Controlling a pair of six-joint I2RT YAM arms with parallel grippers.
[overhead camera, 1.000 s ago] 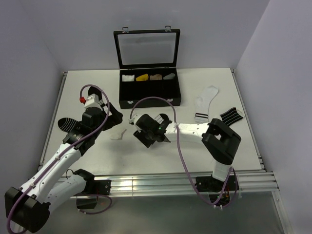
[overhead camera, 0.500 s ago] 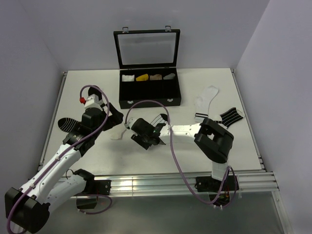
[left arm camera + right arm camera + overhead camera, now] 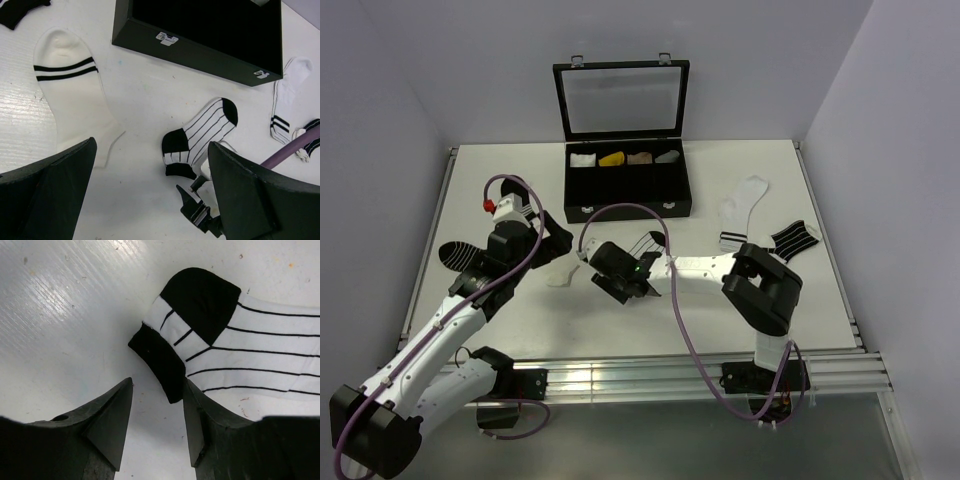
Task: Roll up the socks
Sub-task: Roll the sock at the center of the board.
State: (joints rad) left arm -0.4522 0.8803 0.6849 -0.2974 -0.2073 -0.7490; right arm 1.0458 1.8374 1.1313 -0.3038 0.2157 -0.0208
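The lined sock (image 3: 260, 352), white with thin black lines, lies flat mid-table (image 3: 647, 243); it also shows in the left wrist view (image 3: 207, 131). Its black cuff end (image 3: 157, 362) reaches between my right fingers, close against the right-hand one. My right gripper (image 3: 157, 386) is open low over the table (image 3: 619, 284) and holds nothing. The plain white sock (image 3: 743, 203) with black cuff bands lies flat at the right (image 3: 285, 97). My left gripper (image 3: 151, 145) is open and empty, held above the table left of the lined sock (image 3: 548, 228).
A black case (image 3: 625, 205) with open lid stands at the back, with small rolled bundles inside. A cream sock (image 3: 75, 107) with dark cuff lines lies under the left gripper. Black striped socks lie far left (image 3: 455, 254) and far right (image 3: 793, 238).
My right gripper has shifted a little to the left, at the lined sock's cuff end. The left arm has not moved.
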